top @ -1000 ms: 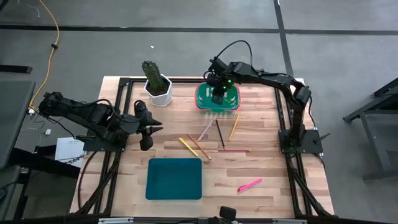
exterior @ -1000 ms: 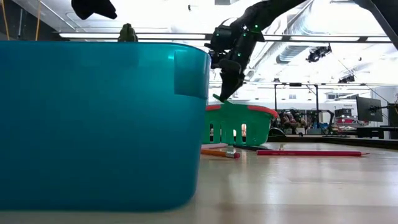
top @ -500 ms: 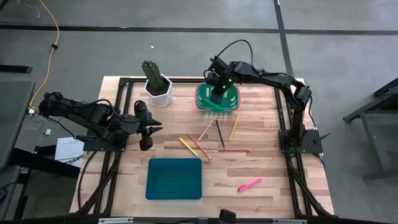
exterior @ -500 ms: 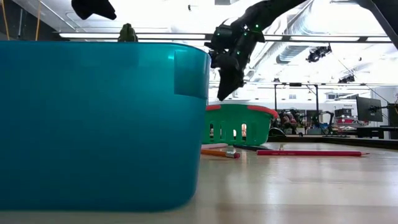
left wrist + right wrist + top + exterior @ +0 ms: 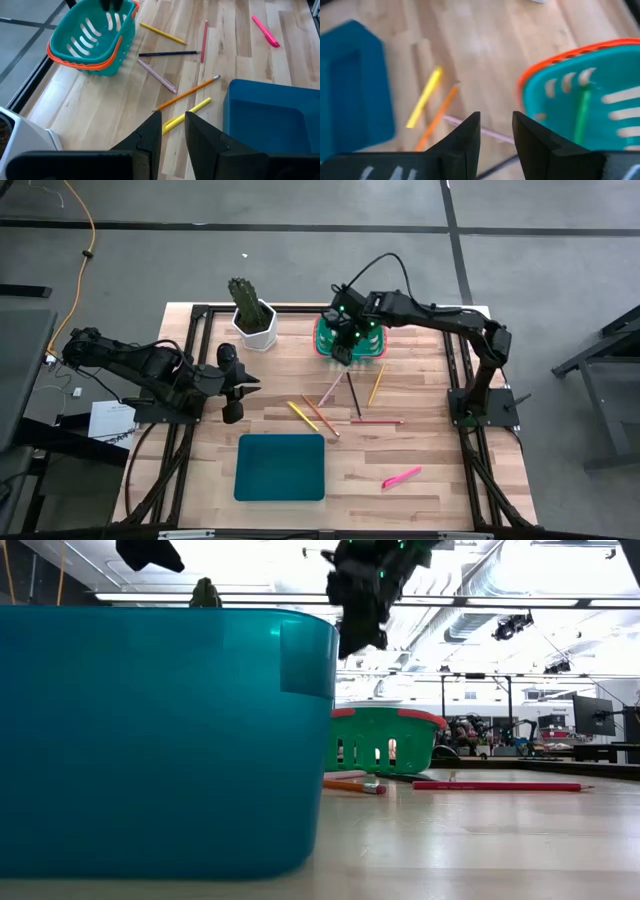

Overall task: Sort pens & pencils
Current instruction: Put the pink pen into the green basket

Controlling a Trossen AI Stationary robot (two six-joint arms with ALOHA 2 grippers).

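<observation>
1. My right gripper (image 5: 343, 346) hangs in the air over the near-left edge of the green basket (image 5: 368, 345), fingers parted with a clear gap and nothing between them

2. In my right wrist view a green pen (image 5: 581, 114) lies inside the basket (image 5: 555, 100), on its slotted floor, apart from my fingers (image 5: 465, 137)

3. My left gripper (image 5: 232, 379) waits at the left side of the table (image 5: 420, 510), just in front of the potted cactus (image 5: 250, 310); its fingers (image 5: 150, 137) stand narrowly apart and hold nothing

4. Loose on the wood between the basket and the blue bin (image 5: 280, 467): a yellow pencil (image 5: 376, 384) slanting down from the basket's right corner, a dark pencil (image 5: 352, 395) beside it, a pale pink pen (image 5: 331, 390) angled to their left

5. Nearer the bin an orange pencil (image 5: 320, 415) and another yellow stick (image 5: 299, 415) lie side by side, almost parallel, and a red pencil (image 5: 376, 421) lies flat across, just right of them

6. One bright pink pen (image 5: 401, 477) sits well apart from the rest, toward the front right of the table, right of the bin

7. From the low camera the bin wall (image 5: 160, 740) fills the left, the basket (image 5: 385, 740) stands behind it, the red pencil (image 5: 497, 785) lies on the tabletop to its right, and my right gripper (image 5: 358, 615) hangs high above the basket's left side
</observation>
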